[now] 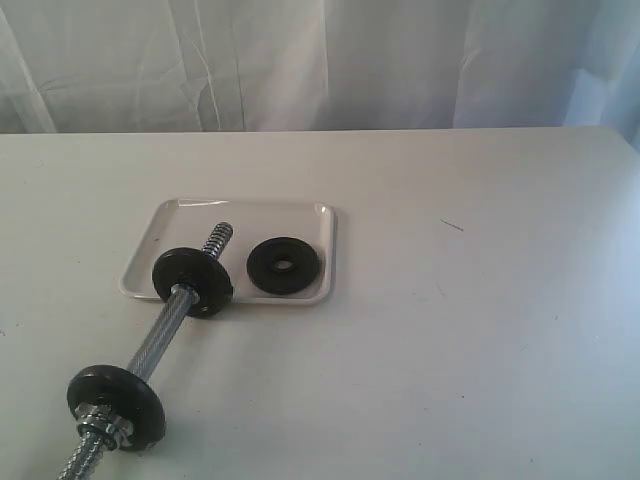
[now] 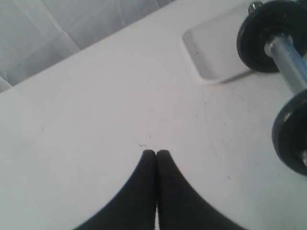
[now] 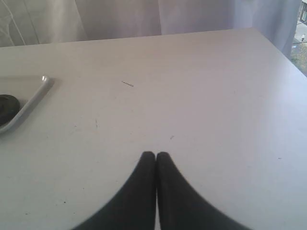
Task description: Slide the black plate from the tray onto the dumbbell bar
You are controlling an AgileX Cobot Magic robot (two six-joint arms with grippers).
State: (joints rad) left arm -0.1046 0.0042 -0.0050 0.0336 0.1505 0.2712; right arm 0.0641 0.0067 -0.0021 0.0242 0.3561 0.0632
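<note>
Both pressed together and empty: left pincer (image 2: 156, 152) and right pincer (image 3: 156, 154), above the surface (image 1: 480, 330).
Farther off, dumbbell bar (image 1: 160, 335) angled from near-left to far-right, carrying two discs (image 1: 115, 395), threaded tip over the tray (image 1: 175, 212); inside, black plate (image 1: 283, 266) flat, just right of that tip, likely nearer the right arm.

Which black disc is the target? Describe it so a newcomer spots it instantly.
Find the white tray mid-table. The black plate lies flat in its right half, centre hole facing up. Unlike the tray-edge disc and the lower-left disc, it is not on the dumbbell bar.
</note>
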